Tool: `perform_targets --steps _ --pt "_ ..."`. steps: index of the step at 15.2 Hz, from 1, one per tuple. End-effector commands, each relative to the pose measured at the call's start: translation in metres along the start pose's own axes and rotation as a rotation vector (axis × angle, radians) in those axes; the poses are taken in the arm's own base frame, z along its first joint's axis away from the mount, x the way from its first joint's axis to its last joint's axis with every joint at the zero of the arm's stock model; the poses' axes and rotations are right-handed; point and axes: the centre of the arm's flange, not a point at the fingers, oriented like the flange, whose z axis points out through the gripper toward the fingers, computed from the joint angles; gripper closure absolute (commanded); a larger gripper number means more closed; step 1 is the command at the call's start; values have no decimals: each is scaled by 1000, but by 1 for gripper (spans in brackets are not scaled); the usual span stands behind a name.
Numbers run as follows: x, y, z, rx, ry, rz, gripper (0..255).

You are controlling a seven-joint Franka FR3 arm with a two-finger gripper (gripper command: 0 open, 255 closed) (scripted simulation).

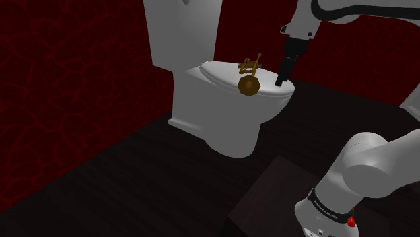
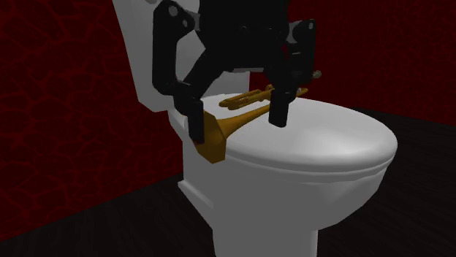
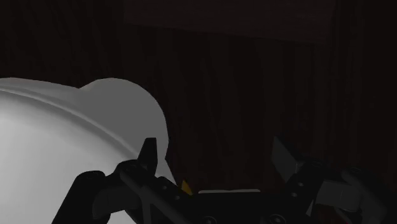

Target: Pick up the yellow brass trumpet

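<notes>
White toilet (image 1: 222, 128), lid shut, against a dark red wall (image 1: 67, 81) in the shoulder view. The trumpet (image 1: 250, 75) lies on the lid, long axis side-to-side: bell toward the lid's near side, thin end toward the far side. The gripper (image 1: 281, 81) hangs just beside it on the view's right, tips near the lid. The arm (image 1: 367, 158) has small white print on its base ring, too small to read. Dark stand (image 1: 266, 198) at lower right.

Second exterior view, close in: trumpet (image 2: 245, 115) is golden-brown, bell at lower left by the lid's edge, mouthpiece end upper right. Gripper (image 2: 237, 130) is in front of it, jaws spread wide, not closed on anything. No writing here.

Wrist view: gripper (image 3: 215, 149) w/ fingers (image 3: 149, 156) apart, over the toilet's (image 3: 63, 140) white curve and dark floor (image 3: 254, 95). A yellow speck (image 3: 186, 186) sits by the gripper body.
</notes>
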Motion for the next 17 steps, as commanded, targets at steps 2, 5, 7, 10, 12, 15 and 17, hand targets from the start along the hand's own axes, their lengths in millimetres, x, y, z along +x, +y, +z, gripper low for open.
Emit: perform_targets --steps 2,5,7,10,12,15,17 --pt "12 39 -2 -6 31 -40 0" --pt "27 73 -3 -9 62 -78 0" --pt "38 95 -3 -12 82 -104 0" --pt "55 128 -5 -16 112 -142 0" --pt "67 149 -7 -19 133 -168 0" --pt "87 181 -9 -22 163 -206 0" --pt "100 202 -12 -25 183 -231 0"
